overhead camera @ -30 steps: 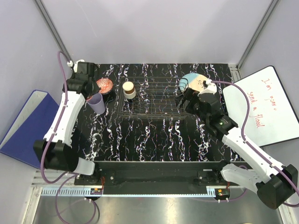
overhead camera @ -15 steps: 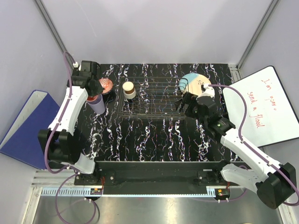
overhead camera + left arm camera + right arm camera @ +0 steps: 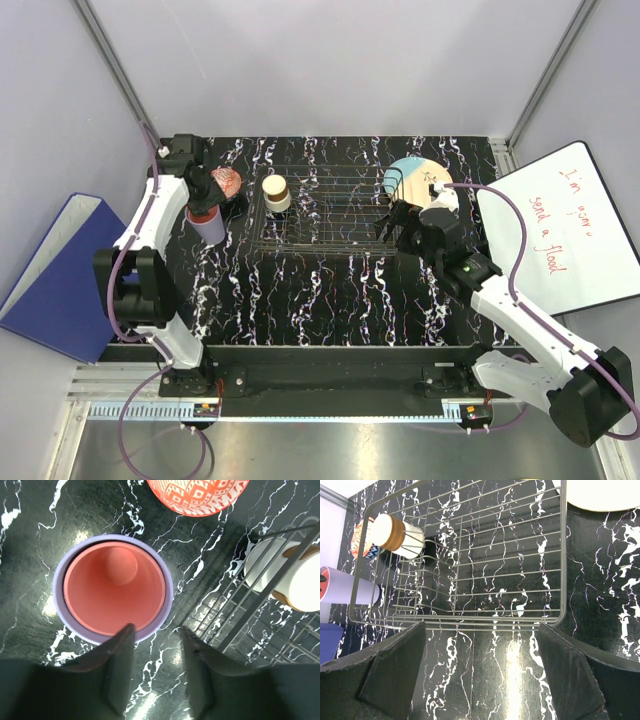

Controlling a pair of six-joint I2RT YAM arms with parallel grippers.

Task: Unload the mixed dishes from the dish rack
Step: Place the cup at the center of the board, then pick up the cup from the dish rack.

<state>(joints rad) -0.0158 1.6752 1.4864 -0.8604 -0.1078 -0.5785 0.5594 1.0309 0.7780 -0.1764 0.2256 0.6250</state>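
A salmon-pink cup (image 3: pixel 114 587) sits nested inside a lavender cup (image 3: pixel 60 602), upright on the table left of the dish rack (image 3: pixel 320 243). My left gripper (image 3: pixel 156 632) hovers just above them, open and empty; in the top view it (image 3: pixel 205 197) is by the cups (image 3: pixel 208 222). The red-orange bowl (image 3: pixel 227 181) stands behind them. A whitish cup (image 3: pixel 276 192) with a brown band lies in the rack's left end (image 3: pixel 395 535). The blue-and-cream plate (image 3: pixel 410 178) lies on the table right of the rack. My right gripper (image 3: pixel 481 627) is wide open and empty over the rack's near right corner.
A white board (image 3: pixel 565 225) with red writing lies off the table's right edge. A blue folder (image 3: pixel 50 270) lies off the left edge. The rack's wire rim (image 3: pixel 564 555) stands above the black marbled table (image 3: pixel 320 300).
My left wrist has come down over the lavender cup, and the salmon-pink cup now shows nested inside it. My right gripper has shifted slightly from the plate toward the rack's corner.
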